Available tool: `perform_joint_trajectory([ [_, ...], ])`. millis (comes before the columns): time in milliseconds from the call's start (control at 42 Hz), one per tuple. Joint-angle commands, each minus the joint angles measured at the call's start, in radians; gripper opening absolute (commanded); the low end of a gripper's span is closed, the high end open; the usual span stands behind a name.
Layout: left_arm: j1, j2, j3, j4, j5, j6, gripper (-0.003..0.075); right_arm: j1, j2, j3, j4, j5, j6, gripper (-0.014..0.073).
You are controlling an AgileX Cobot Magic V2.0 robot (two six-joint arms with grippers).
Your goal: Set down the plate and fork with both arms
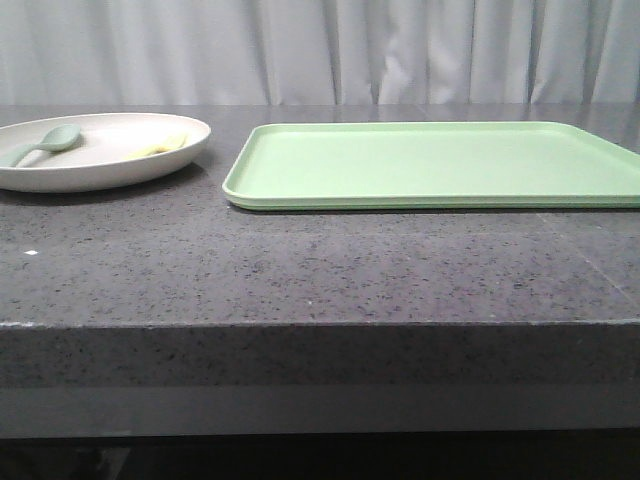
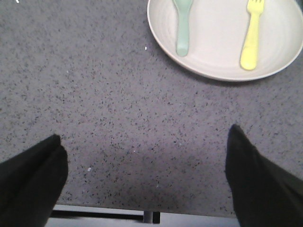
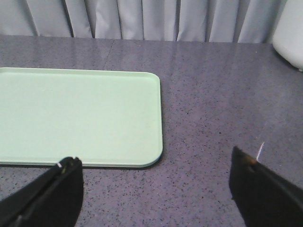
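The cream plate (image 1: pixel 100 165) sits at the far left of the dark stone table. It also shows in the left wrist view (image 2: pixel 218 42). On it lie the pale yellow fork (image 2: pixel 251 35), seen in the front view (image 1: pixel 160 146) too, and a grey-green spoon (image 2: pixel 182 26). My left gripper (image 2: pixel 144 142) is open and empty over bare table near the front edge, short of the plate. My right gripper (image 3: pixel 154 163) is open and empty over bare table just past the corner of the light-green tray (image 3: pixel 80 118). Neither gripper shows in the front view.
The light-green rectangular tray (image 1: pixel 430 165) lies empty from the table's middle to the right. A white object (image 3: pixel 289 33) stands at the far right near the curtain. The table's front edge (image 1: pixel 320 325) runs across the front view.
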Motion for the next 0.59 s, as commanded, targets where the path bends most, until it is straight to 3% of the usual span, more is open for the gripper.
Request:
perform_joint_trajectory([
  [0, -0.005, 0.095, -0.07, -0.001, -0.032, 0.024, 0.0605, -0.007, 0.015, -0.03, -0.002, -0.075, -0.008, 0.0644],
  [190, 0.044, 0.28, -0.163, -0.026, -0.029, 0.066, 0.0557, -0.007, 0.015, -0.03, -0.002, -0.075, -0.008, 0.0644],
  [428, 0.149, 0.513, -0.367, -0.283, 0.069, 0.293, 0.0524, -0.007, 0.015, -0.03, -0.002, -0.075, -0.008, 0.0644],
  [571, 0.162, 0.643, -0.499, -0.288, 0.108, 0.314, 0.0503, -0.007, 0.015, -0.03, -0.002, -0.081, -0.008, 0.0644],
])
